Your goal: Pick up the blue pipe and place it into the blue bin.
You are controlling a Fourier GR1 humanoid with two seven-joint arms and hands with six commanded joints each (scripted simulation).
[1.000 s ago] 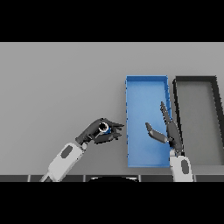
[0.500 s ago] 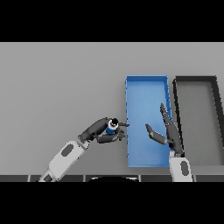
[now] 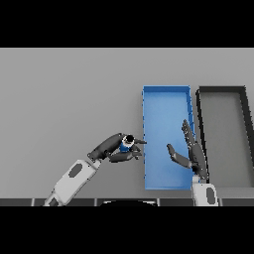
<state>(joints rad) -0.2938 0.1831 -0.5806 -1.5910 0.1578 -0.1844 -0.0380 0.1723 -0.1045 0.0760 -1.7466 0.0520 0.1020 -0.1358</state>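
Grey table — left hand curled round blue pipe, beside blue bin — right hand spread.

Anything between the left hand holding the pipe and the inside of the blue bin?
In the head view, only the blue bin's left wall. The left hand, curled round the blue pipe, has its fingertips right at that wall. No other object lies between.

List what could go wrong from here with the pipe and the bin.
1. The left hand grips the blue pipe just outside the blue bin, beside its left wall; released now, it would likely land on the table.
2. The pipe is mostly hidden by curled fingers, so the grip's security is unclear; it might slip.
3. The open right hand hangs over the bin and could block the drop.
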